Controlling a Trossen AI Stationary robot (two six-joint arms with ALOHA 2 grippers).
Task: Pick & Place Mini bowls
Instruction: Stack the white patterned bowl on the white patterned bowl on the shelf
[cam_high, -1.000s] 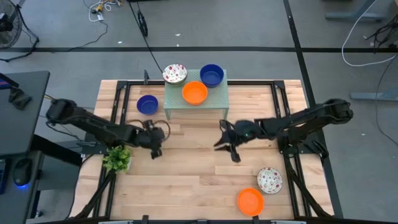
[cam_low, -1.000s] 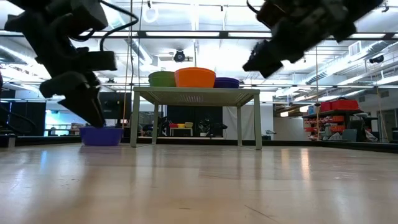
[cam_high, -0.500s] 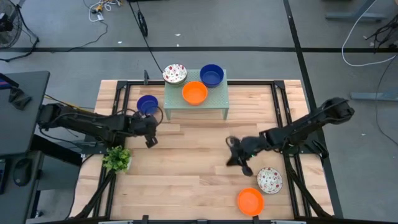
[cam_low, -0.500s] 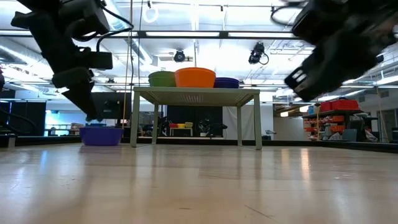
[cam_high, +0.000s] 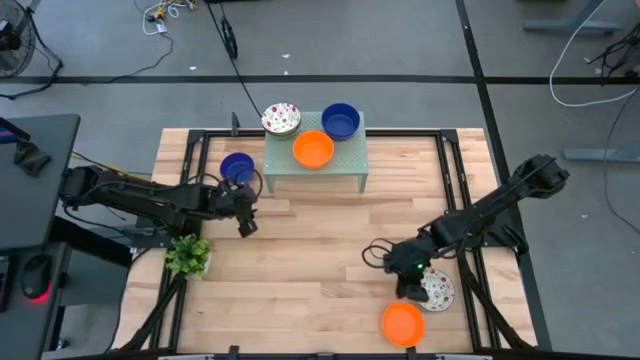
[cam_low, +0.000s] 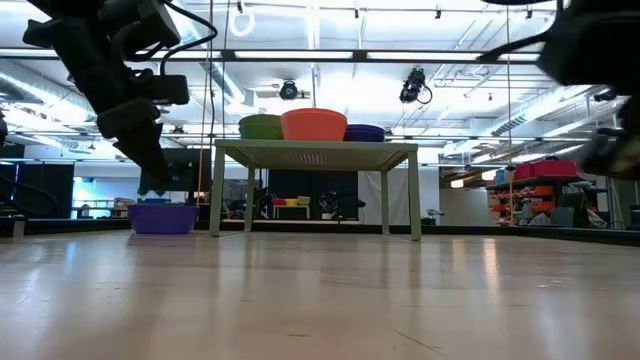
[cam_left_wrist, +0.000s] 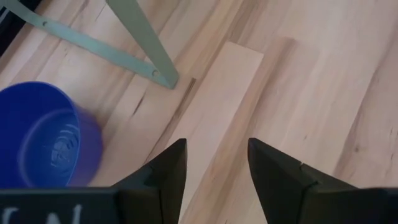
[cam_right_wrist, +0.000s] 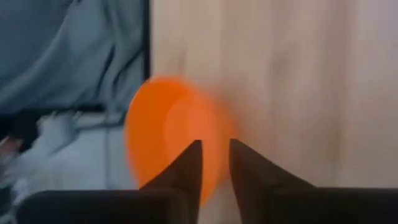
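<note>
- two blue mini bowls (cam_high: 341, 121) (cam_high: 237, 167)
- two orange mini bowls (cam_high: 313, 149) (cam_high: 402, 324)
- two white, red-speckled mini bowls (cam_high: 281, 118) (cam_high: 437, 288)
- one pale green mesh stand (cam_high: 352, 160)
- one small leafy plant (cam_high: 187, 256)
- two dark robot arms (cam_high: 150, 203) (cam_high: 490, 210)

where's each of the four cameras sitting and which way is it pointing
High: above the table, straight down; both arms, left pincer, right pincer.
Low: table height, level toward the mesh stand; arms enter from above.
Left wrist: down past its own fingers at a blue bowl.
Right wrist: past its fingers at an orange bowl.
Shared: that blue bowl also shows from above.
</note>
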